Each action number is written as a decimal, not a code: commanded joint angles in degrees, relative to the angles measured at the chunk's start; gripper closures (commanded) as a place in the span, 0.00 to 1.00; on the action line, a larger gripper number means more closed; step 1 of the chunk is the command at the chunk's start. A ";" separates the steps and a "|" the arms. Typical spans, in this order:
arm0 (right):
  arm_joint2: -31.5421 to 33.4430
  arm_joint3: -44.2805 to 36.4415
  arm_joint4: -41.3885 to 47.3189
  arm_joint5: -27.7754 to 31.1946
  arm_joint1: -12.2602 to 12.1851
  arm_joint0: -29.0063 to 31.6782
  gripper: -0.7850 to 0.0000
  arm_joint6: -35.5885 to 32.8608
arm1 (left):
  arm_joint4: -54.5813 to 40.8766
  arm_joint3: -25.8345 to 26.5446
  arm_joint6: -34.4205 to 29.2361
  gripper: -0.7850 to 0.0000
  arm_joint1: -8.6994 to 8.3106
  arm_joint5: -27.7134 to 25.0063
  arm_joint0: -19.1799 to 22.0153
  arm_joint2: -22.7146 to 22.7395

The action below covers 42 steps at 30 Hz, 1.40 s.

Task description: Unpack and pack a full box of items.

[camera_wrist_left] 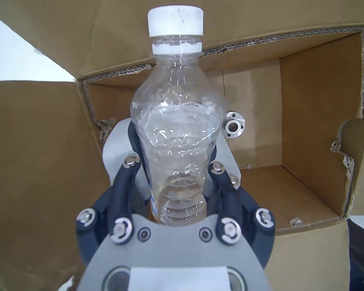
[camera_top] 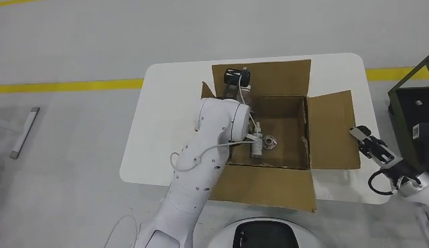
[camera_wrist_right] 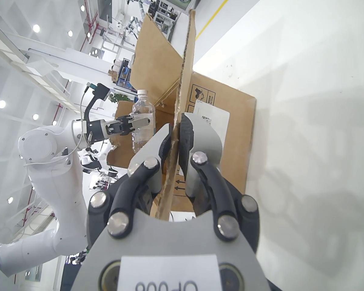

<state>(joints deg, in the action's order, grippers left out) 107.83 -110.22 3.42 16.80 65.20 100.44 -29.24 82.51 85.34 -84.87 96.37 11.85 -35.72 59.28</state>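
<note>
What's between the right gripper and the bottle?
The flap that the right gripper pinches, then the box floor with a metal ring, in the top view.

Top camera looks down; both wrist cameras closely face the box (camera_top: 291, 114)

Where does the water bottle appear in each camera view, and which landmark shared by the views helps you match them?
Top view: water bottle over the open cardboard box, just beside the white arm's end.
Left wrist view: centre, upright in the left gripper.
Right wrist view: farther off, held beyond the box's raised flap.
Shared landmark: the cardboard box.
</note>
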 commanded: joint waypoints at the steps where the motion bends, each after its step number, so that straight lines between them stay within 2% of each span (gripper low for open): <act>1: 0.39 0.01 0.14 -0.09 -0.03 -0.12 1.00 0.08 | -0.30 0.92 -0.08 1.00 0.04 -0.07 0.09 0.30; 15: 5.68 2.32 0.57 0.04 -0.63 -2.46 1.00 -0.57 | -1.55 9.87 -3.13 1.00 0.23 -0.27 2.32 3.01; 23: 8.93 4.12 0.83 -0.11 -1.02 -3.87 1.00 -0.69 | 1.98 10.41 -3.13 1.00 -0.27 -1.16 1.53 5.00; 33: 8.69 4.55 0.54 -0.27 -0.97 -3.12 1.00 0.36 | 4.74 10.54 -3.13 1.00 -0.76 -2.17 -0.50 7.05; 34: 8.83 4.39 1.14 -0.44 -0.91 -2.92 0.62 0.95 | 4.33 10.88 -3.13 1.00 -0.73 -2.46 -0.48 6.94; 35: 9.12 4.06 1.17 -0.72 -0.89 -2.68 0.50 1.25 | 4.09 11.11 -3.13 1.00 -0.71 -2.83 -0.37 6.81; 36: 9.50 3.57 0.89 -0.97 -0.90 -2.49 0.00 1.50 | 3.99 11.50 -3.13 1.00 -0.69 -3.21 -0.16 6.67; 42: 12.64 0.60 -0.40 -2.34 -0.86 -1.78 0.00 4.85 | 4.30 13.55 -3.13 1.00 -0.84 -3.28 0.54 8.08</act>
<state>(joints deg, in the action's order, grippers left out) 119.99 -109.15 3.26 14.59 64.32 98.58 -25.07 86.49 98.53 -88.00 95.59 8.51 -35.22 67.05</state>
